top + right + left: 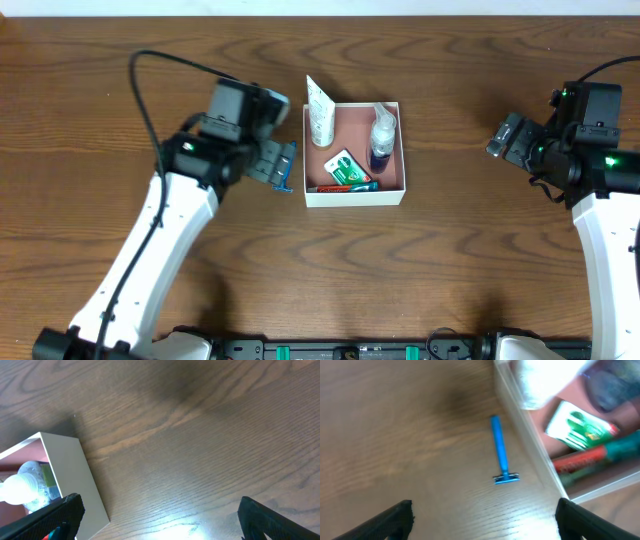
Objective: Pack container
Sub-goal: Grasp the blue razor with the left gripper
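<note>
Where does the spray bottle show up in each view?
Overhead: spray bottle in the container's right half.
Left wrist: bottle blurred, top right corner.
Right wrist: bottle's white cap, bottom left.
Shared landmark: the container's white wall.

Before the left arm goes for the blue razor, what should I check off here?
1. Left gripper open and empty: ok.
2. Blue razor lying flat on the table, outside the container wall: ok.
3. Razor lined up with the open jaws: ok, roughly centred.
4. Gripper height above razor: still high.
5. Bare floor in container between white tube and spray bottle: ok.
6. Right gripper open, clear of the container: ok.
</note>
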`<state>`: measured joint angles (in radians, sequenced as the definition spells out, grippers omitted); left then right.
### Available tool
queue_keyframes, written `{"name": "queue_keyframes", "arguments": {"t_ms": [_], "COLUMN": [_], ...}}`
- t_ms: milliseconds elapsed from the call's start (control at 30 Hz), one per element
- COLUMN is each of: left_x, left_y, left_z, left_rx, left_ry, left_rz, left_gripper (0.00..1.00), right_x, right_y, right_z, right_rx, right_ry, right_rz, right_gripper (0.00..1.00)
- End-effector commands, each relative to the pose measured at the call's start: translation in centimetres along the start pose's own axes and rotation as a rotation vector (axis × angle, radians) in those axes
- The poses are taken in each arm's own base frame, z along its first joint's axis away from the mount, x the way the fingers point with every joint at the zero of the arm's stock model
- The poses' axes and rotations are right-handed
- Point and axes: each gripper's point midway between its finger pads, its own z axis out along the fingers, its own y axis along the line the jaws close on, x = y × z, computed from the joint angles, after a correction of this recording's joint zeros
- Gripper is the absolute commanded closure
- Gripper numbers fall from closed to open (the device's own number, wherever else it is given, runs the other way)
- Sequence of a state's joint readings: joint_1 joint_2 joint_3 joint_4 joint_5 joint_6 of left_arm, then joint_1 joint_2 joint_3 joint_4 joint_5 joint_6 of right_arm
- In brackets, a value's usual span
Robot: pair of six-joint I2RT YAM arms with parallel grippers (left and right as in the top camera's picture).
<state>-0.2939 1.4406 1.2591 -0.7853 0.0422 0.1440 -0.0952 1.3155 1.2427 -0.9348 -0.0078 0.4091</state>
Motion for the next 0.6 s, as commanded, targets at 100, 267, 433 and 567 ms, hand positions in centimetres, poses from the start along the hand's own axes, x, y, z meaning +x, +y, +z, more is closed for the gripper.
{"name": "queue_keyframes", "arguments": {"t_ms": [100, 267, 433, 567], "left_x": [1.6, 3.4, 4.9, 4.7], "left_y": [1.8, 1.4, 0.4, 0.2], "left_z": [5.3, 9.8, 13.0, 14.3], "left_rx": [-0.027, -0.013, 0.043, 0.054], "left_ry": [0.129, 0.238, 0.306, 0.296], "left_rz": [-0.140, -0.138, -0.145, -0.140], "left_gripper": [0.21, 0.22, 0.22, 0.22], "right_x": [-0.4, -0.4, -0.4, -0.4], "right_y": [-0.1, -0.1, -0.1, -0.1], "right_z": [-0.3, -0.3, -0.3, -0.3], "right_rx": [-0.001, -0.001, 0.000, 0.000], "right_ry": [-0.011, -0.011, -0.011, -0.011], "right_rz": [-0.001, -0.001, 0.000, 0.000], "right_gripper": [0.01, 0.01, 0.01, 0.01]}}
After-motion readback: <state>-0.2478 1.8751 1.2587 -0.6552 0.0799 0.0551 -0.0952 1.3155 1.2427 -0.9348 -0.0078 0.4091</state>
